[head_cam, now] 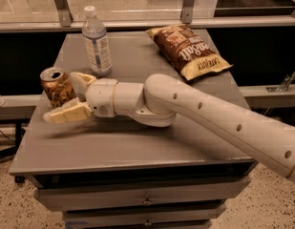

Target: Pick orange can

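At the left side of the table (137, 149), our gripper (61, 97) sits low over the surface with its fingers (66, 113) spread apart, closed on nothing. One finger reaches along the far side of the can (56, 86) and the other lies along its near side, so the can stands at the mouth of the opening, between the two tips. We cannot tell whether either finger touches it. The can stands on its base near the table's left edge, silver top up and open.

Behind the gripper, our arm (209, 120) stretches across the table from the right. A water bottle (97, 39) stands just beyond the can, toward the back, close to the far finger. A chip bag (187, 49) lies flat at the back right, well apart from all this.

We judge the reach to be nearly done and the grasp to be the step in hand. The next move calls for a little more push leftward so the can sits deeper between the fingers, then a firm squeeze on its sides and a straight lift. We should keep the far finger off the bottle, and close evenly, since a one-sided nudge could tip the can or slide it off the edge.
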### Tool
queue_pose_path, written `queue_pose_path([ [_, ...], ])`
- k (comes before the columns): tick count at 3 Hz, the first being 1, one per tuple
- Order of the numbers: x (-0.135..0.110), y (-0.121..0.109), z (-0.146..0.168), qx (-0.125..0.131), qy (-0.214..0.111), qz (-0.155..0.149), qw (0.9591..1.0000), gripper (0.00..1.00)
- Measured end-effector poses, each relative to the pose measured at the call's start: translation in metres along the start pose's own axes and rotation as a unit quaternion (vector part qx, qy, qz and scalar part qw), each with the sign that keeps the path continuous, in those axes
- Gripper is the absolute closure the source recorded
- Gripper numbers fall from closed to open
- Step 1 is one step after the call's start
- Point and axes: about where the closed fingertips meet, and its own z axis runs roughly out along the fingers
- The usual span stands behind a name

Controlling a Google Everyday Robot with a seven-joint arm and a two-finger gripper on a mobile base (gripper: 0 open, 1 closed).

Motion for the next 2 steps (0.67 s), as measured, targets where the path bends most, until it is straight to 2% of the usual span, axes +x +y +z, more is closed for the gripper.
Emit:
queue_pose_path([
  [2,-0.0027,0.0011,0.0051,0.007,-0.013,-0.008,0.9999,0.64],
])
